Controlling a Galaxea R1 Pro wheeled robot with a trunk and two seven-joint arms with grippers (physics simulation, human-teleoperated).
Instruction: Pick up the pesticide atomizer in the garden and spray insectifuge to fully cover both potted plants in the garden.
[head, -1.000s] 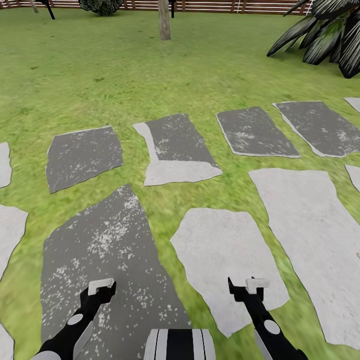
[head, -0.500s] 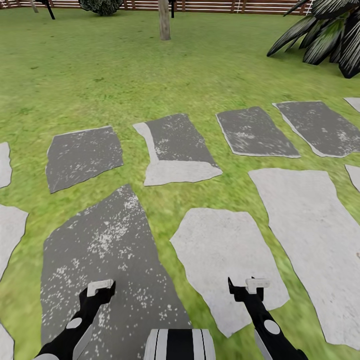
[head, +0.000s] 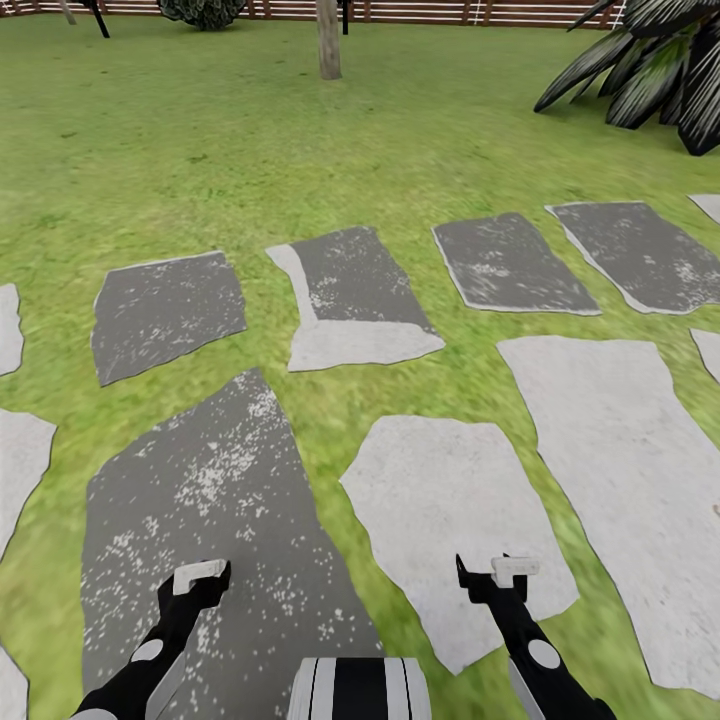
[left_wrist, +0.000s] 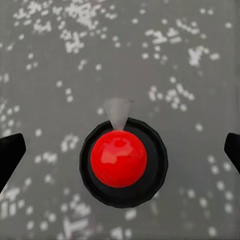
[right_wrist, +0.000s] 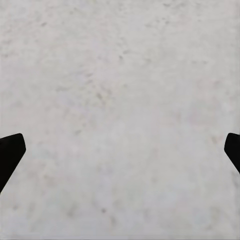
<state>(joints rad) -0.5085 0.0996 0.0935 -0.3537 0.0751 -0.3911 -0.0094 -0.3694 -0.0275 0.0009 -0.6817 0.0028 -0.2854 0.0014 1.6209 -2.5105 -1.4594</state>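
- Green lawn (head: 250, 130) of the garden spreads in the head view, crossed by flat grey stepping stones (head: 355, 295); a brown slatted wooden fence (head: 430, 12), a tree trunk (head: 329, 40) and a striped long-leaved plant (head: 650, 70) stand far off.
- Left gripper (head: 200, 578) and right gripper (head: 505, 572) hang low over the stones.
- Left wrist view: fingertips wide apart, empty, over a dark speckled stone (left_wrist: 150, 55) with the red-topped black pesticide atomizer.
- Right wrist view: fingertips wide apart, empty, over a pale stone (right_wrist: 120, 100).

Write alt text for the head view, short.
Both robot arms hang low over grey stepping stones set in a green lawn, the left tool above a dark speckled slab and the right tool above a pale one. A tree trunk, a brown slatted fence and a striped long-leaved plant stand beyond.
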